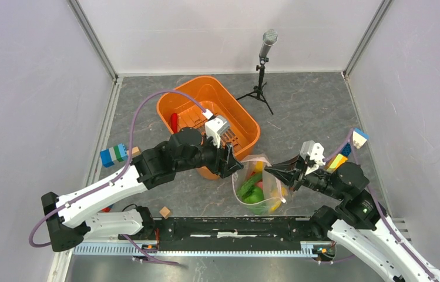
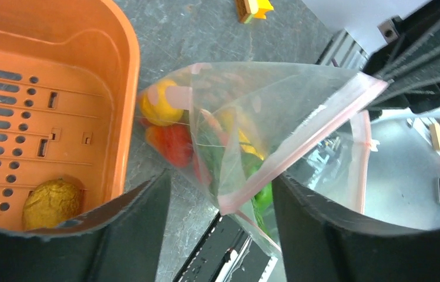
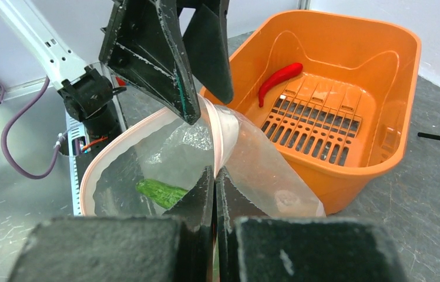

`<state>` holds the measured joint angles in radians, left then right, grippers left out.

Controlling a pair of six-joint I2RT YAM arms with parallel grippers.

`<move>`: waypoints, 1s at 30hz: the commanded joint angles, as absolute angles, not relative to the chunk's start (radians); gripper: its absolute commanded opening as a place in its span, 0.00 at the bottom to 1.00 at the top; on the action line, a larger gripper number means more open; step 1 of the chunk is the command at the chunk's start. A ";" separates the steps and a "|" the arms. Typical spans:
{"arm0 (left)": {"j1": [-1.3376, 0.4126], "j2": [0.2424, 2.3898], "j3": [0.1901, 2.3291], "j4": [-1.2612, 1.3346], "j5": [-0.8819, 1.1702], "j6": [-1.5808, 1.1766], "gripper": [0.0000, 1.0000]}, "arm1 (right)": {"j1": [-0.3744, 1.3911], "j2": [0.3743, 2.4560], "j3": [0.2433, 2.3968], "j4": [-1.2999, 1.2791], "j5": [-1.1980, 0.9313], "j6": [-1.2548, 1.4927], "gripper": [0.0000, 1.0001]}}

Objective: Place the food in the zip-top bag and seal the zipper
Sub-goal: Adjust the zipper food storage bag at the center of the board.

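I am pinching the rim of the clear crinkly zip-top bag [image 1: 258, 189] with my right pincer [image 3: 215, 176], its jaws closed tight on the plastic at the bag's 3 o'clock side. My left pincer [image 2: 222, 197] is standing wide at the 9 o'clock side, with one jaw on either side of the thin pink press-seal zipper [image 2: 317, 126], and as far as I can see it is not pressing the strip. The mouth is gaping.

A glossy yellow toy piece [image 2: 158, 101], a red toy pepper [image 2: 173, 144] and a long green toy cucumber [image 3: 161, 192] are lying inside the bag. I am judging the filling as unfinished. A red toy chilli [image 3: 280, 79] and a lumpy yellow-brown piece [image 2: 51, 202], which looks like food too, are lying in the orange slotted plastic basket [image 1: 248, 126] just beside the bag at its 11 o'clock.

The next move is calling for my left pincer to close on the bag's rim while my right is opening. Only once the chilli and the lumpy piece are inside should I be pressing the strip shut and running along it, taut and straight.

The grey mottled surface [image 1: 311, 111] is carrying a small black tripod [image 1: 258, 94] at 12 o'clock, coloured building blocks [image 1: 113, 154] at 9 o'clock with more at 3 o'clock, and a small wooden cube [image 1: 164, 211] at 7 o'clock. White wall panels [image 1: 217, 29] are closing in the space.
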<state>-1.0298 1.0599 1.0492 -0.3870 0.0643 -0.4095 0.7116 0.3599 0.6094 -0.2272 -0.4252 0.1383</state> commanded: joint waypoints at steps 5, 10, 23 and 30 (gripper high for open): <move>-1.032 1.032 1.052 -0.375 0.188 -0.319 0.41 | 0.713 0.426 0.690 -0.192 -0.406 0.086 0.00; -1.032 0.993 1.035 -0.390 0.152 -0.279 0.21 | 0.713 0.443 0.697 -0.166 -0.434 0.083 0.00; -1.027 0.994 1.018 -0.309 -0.073 -0.413 0.02 | 0.713 0.480 0.683 -0.133 -0.387 0.151 0.42; -0.913 1.010 1.068 -0.355 -0.100 -0.519 0.02 | 0.713 0.374 0.590 -0.099 -0.302 0.170 0.69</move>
<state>-0.9901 1.0027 1.0111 -0.3729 -0.0654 -0.4183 0.7113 0.4427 0.6369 -0.1692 -0.3645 0.1566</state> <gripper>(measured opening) 0.043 0.667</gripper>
